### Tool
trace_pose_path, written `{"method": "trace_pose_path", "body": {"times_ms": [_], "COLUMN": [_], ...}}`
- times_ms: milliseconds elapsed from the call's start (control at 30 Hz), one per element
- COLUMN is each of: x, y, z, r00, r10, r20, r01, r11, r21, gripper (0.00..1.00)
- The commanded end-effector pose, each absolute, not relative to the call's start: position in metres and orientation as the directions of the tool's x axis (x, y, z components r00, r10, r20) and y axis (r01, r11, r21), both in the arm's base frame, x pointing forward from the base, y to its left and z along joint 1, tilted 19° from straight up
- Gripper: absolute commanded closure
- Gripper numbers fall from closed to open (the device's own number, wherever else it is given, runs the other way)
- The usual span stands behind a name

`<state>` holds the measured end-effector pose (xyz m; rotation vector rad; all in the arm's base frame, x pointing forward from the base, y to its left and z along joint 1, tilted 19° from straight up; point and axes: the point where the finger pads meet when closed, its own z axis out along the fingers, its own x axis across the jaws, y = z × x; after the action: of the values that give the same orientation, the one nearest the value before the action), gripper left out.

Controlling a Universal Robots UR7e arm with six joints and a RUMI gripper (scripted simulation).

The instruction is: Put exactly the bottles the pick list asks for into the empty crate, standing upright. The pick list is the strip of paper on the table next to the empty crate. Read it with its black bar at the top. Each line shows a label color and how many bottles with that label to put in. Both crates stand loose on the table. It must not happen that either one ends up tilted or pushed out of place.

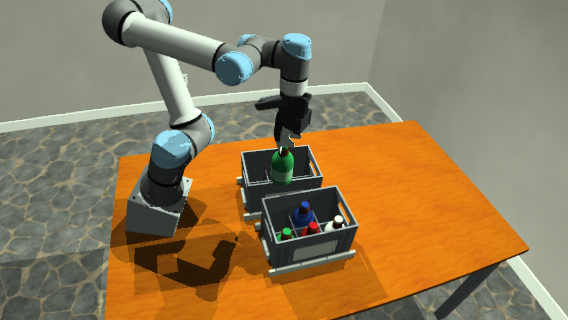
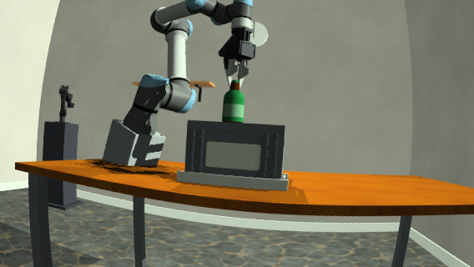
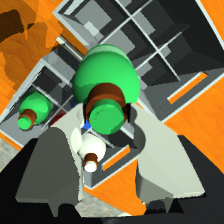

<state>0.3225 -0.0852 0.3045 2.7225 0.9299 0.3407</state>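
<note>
My gripper [image 1: 285,144] is shut on the neck of a green bottle [image 1: 282,166] and holds it upright over the far grey crate. In the exterior view the green bottle [image 2: 233,106] hangs with its base about level with the crate rim. In the wrist view the bottle [image 3: 105,90] sits between my fingers above the crate's dividers. The near crate holds a blue bottle [image 1: 303,213], a red bottle [image 1: 311,229], a white bottle [image 1: 336,222] and another green bottle [image 1: 285,234]. The pick list is not visible to me.
The arm's base [image 1: 157,200] stands on the table left of the crates. The two crates stand close together. In the exterior view the near crate [image 2: 234,152] hides the far one. The table edge runs close in front of the near crate.
</note>
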Motion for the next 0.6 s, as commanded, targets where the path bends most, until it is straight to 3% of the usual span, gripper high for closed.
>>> {"method": "trace_pose_path", "body": {"times_ms": [0, 567], "x": [0.316, 0.296], "y": [-0.078, -0.058], "z": [0.302, 0.292], "r00": [0.769, 0.769], "r10": [0.623, 0.623], "r20": [0.140, 0.140], "r01": [0.566, 0.566], "r11": [-0.767, -0.767], "r21": [0.304, 0.303], "gripper": [1.00, 1.00]}}
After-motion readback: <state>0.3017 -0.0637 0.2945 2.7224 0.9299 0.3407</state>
